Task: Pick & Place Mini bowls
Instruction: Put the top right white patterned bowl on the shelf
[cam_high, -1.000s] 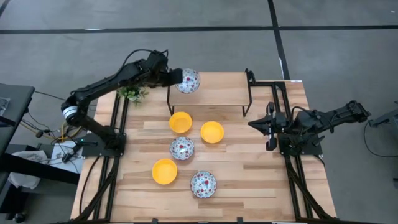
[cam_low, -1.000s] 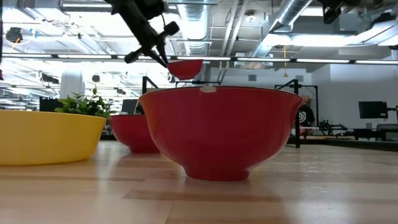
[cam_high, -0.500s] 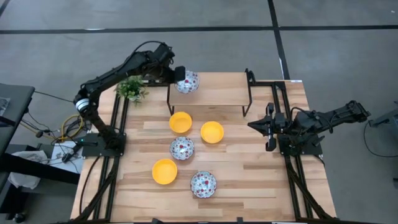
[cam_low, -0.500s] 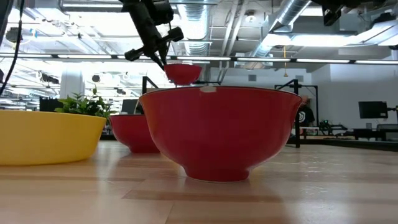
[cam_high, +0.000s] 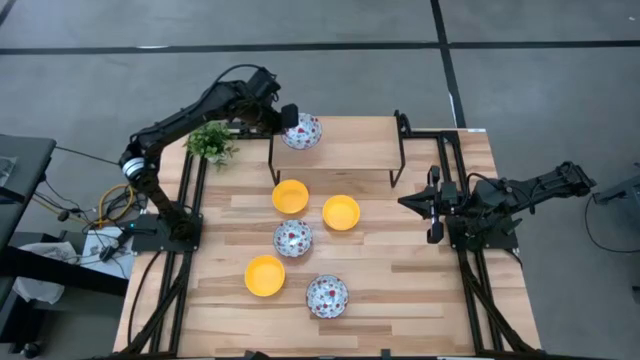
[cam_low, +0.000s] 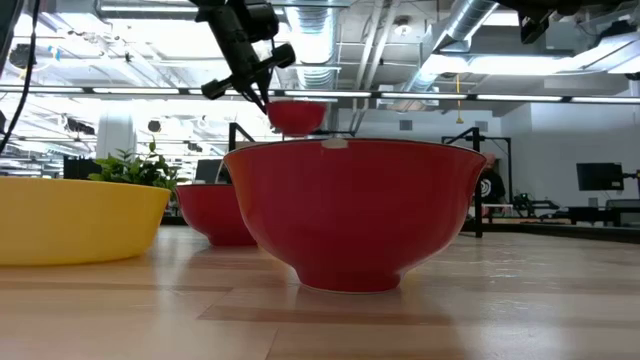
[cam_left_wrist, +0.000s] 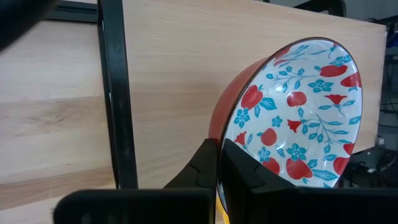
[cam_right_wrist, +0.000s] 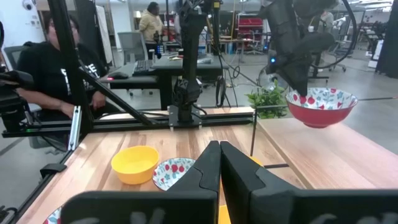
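Observation:
A white mini bowl with red-and-blue flowers (cam_high: 303, 131) hangs at the left end of the raised wooden shelf (cam_high: 350, 150), close over its top, with my left gripper (cam_high: 289, 120) shut on it. On the table lie two yellow mini bowls (cam_high: 290, 196) (cam_high: 341, 212), a floral one (cam_high: 293, 238), a third yellow one (cam_high: 265, 275) and another floral one (cam_high: 327, 295), each on its base. My right gripper (cam_high: 403, 199) waits shut at the table's right side, over bare wood. My left gripper pinches the floral bowl's rim (cam_left_wrist: 219, 138) on its left side, one finger (cam_left_wrist: 242, 171) inside the bowl and one (cam_left_wrist: 200, 167) against the red outer wall. The fingers slant down from the table's left. The bowl (cam_right_wrist: 321, 106) sits almost level, mouth up; whether its base touches the shelf I cannot tell.
A small green plant (cam_high: 210, 143) stands at the table's far left corner, beside the left arm. The shelf stands on black legs (cam_high: 273, 160) across the far edge. A person (cam_right_wrist: 59, 68) sits beyond the table's left side. Bare wood lies to the right of the bowls.
My left gripper has tipped more steeply downward while its arm's elbow has risen, and the floral bowl has sunk a little toward the shelf's left end. It has stayed shut on the rim and has kept still for the last half second.

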